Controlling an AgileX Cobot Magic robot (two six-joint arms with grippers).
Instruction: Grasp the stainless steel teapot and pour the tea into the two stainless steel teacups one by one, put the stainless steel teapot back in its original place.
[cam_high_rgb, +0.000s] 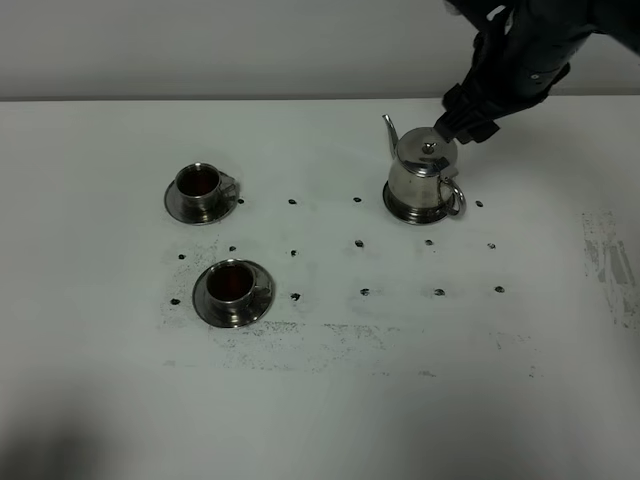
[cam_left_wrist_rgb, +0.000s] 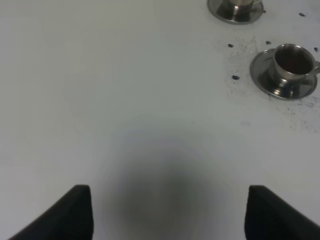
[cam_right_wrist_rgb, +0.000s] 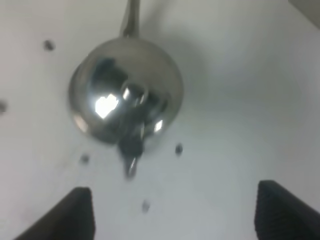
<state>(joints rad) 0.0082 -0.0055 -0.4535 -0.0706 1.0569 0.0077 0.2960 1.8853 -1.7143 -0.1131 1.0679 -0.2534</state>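
Right arm (cam_high_rgb: 530, 50) reaching down from the upper right of the exterior high frame, black and bent at the wrist, with the right gripper (cam_high_rgb: 462, 125) at its lower-left end. Fingertips (cam_right_wrist_rgb: 75, 212) wide apart at the bottom corners of the right wrist frame, holding nothing. Left gripper (cam_left_wrist_rgb: 167, 215) likewise spread, fingertips (cam_left_wrist_rgb: 72, 212) at the bottom corners of the left wrist frame, nothing between them.

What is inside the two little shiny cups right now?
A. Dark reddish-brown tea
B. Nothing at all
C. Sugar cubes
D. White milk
A. In the high view both stainless steel teacups, the far one and the near one, hold dark reddish-brown tea, while the stainless steel teapot stands upright on the table, apart from them.
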